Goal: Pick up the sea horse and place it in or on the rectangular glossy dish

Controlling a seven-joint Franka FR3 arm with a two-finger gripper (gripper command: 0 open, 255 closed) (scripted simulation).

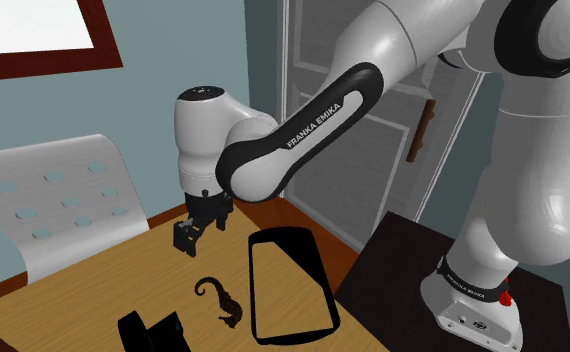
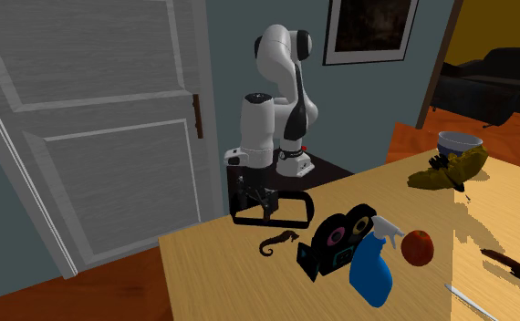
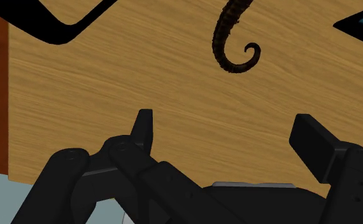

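The dark brown sea horse (image 1: 220, 300) (image 2: 276, 244) lies flat on the wooden table, between the black rectangular glossy dish (image 1: 283, 237) (image 2: 290, 222) and a black boxy object. My gripper (image 1: 188, 236) (image 2: 258, 202) hovers above the table near the dish's far end, a short way from the sea horse. Seen from the wrist, the gripper (image 3: 228, 130) is open with bare wood between its fingers; the sea horse's curled tail (image 3: 232, 44) lies ahead of them and the dish rim (image 3: 62, 28) off to one side.
A black boxy object with coloured circles (image 2: 336, 242) (image 1: 153, 332), a blue spray bottle (image 2: 372, 266) and a red ball (image 2: 417, 246) stand near the sea horse. Bananas (image 2: 445, 171) and a bowl (image 2: 459, 143) sit farther off. A white chair (image 1: 58, 200) stands beside the table.
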